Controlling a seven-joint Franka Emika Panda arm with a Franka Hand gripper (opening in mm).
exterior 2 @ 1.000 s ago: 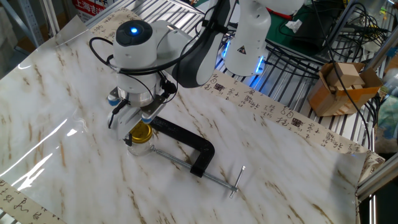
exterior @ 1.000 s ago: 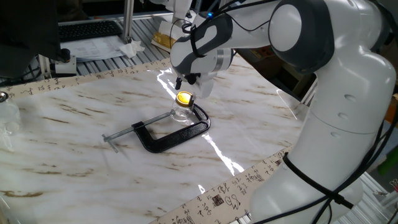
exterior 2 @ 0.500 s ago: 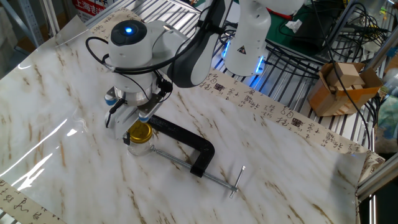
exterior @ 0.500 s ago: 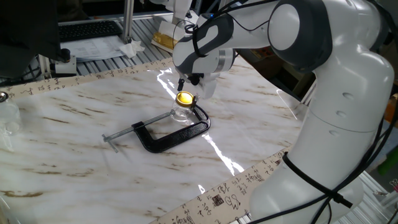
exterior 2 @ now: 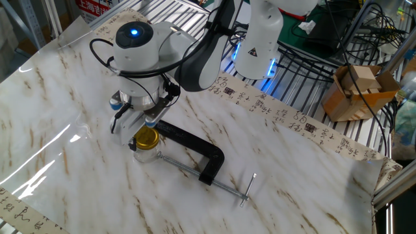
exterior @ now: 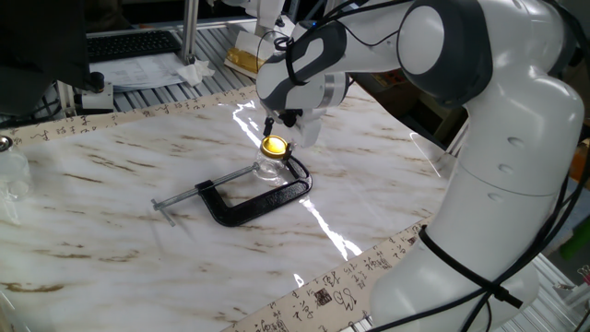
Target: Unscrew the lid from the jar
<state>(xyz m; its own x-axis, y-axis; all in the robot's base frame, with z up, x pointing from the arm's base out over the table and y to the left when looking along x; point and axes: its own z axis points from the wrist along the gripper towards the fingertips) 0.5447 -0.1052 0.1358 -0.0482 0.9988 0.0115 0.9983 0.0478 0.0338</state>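
Jar (exterior: 268,168): small clear glass, squat, standing upright on the marble table (exterior: 111,212) directly below the gripper (exterior: 281,125); contents not discernible, seemingly empty though the glass is too small to be sure. Held between the screw and the frame of the clamp.

Lid (exterior: 274,146): bright yellow round cap, seated on the jar mouth, just under the gripper's fingertips and not touching them as far as can be seen. In the other fixed view the lid (exterior 2: 146,136) sits just beneath the gripper (exterior 2: 135,121), with the jar (exterior 2: 146,151) below it.

Gripper: pointing down, poised just above the lid; fingers appear wide apart and hold nothing, but the gap is partly hidden by the wrist body.

C-clamp (exterior: 253,205): black, lying flat below and in front of the gripper, its frame curving around the jar; silver screw rod with crossbar handle extending away to one side. In the other fixed view the C-clamp (exterior 2: 198,154) lies below the gripper.

Table edges: patterned tape border runs along the far edge behind the gripper. Bare marble lies open on all sides of the clamp.

Cardboard box (exterior 2: 356,91): off the table, far right of the gripper.
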